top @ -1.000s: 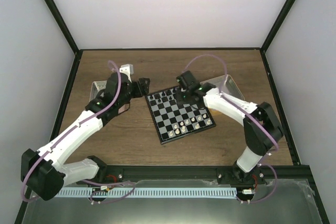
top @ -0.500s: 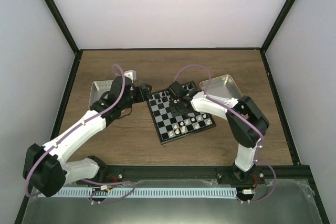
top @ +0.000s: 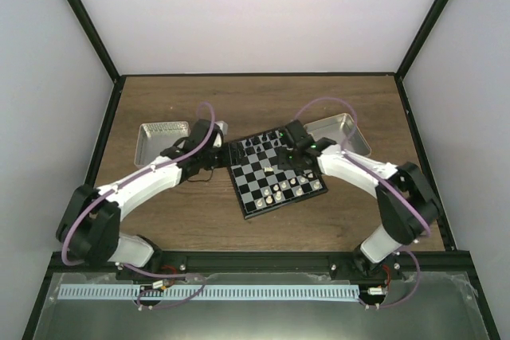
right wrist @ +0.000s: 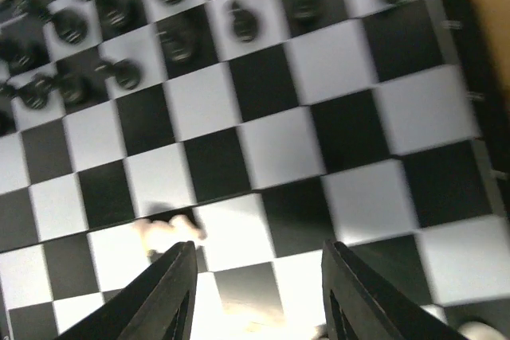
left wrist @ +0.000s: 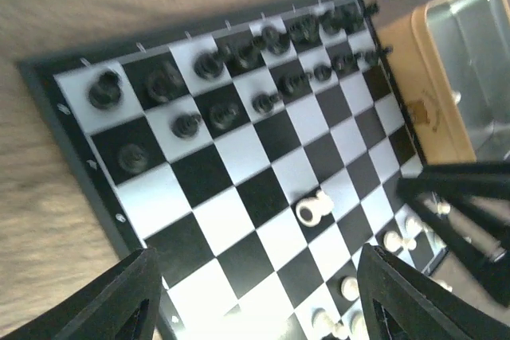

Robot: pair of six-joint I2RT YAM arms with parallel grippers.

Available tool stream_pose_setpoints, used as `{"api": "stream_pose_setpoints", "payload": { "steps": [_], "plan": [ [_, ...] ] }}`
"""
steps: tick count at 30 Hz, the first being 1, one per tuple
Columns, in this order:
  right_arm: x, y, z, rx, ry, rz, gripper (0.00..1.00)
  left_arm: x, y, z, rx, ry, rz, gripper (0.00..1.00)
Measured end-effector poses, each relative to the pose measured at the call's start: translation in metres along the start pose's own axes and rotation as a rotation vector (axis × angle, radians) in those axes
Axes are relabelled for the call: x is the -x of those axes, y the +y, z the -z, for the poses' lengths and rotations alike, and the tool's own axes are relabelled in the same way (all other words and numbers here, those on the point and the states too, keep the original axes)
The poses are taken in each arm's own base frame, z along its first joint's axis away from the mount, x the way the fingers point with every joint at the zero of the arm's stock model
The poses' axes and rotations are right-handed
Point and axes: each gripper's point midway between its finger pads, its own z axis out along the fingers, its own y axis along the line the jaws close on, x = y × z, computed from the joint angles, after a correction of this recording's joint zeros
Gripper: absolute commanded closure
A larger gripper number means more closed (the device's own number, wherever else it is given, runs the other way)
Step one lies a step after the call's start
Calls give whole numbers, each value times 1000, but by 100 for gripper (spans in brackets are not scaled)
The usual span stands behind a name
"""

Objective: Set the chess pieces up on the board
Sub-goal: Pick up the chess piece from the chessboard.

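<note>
Shows setup partly done: board (top: 256, 190) at centre frame, black chessmen (top: 256, 144) ranked along upper rows, several cream chess pieces (top: 288, 188) lower right, toppled piece (left wrist: 313, 208) mid-board. Left hand (left wrist: 255, 296) wide, empty; right hand (right wrist: 256, 292) parted, gripping nothing.

Board (top: 259, 189): black and pale grey checks, black border. Chess pieces (left wrist: 313, 209): cream-white. Opposing chessmen (left wrist: 209, 65): black. Counter (top: 199, 216): brown wood grain. Tray (left wrist: 426, 93) beside the board: orange-tan wall, silvery inside. My arms (top: 139, 183): white shells, black joints, lilac cables. My left hand (left wrist: 255, 304): black fingers.
</note>
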Motion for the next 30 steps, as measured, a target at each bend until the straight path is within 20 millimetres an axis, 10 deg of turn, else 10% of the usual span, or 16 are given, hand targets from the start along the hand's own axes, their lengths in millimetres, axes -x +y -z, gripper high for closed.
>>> {"api": "stream_pose_setpoints", "payload": {
  "steps": [11, 30],
  "plan": [
    [0, -52, 22, -5, -92, -242, 56, -51, -40, -61, -12, 200, -53, 52],
    [-1, -50, 20, 24, -94, -266, 57, -69, -33, -108, 16, 264, -6, 67]
  ]
}}
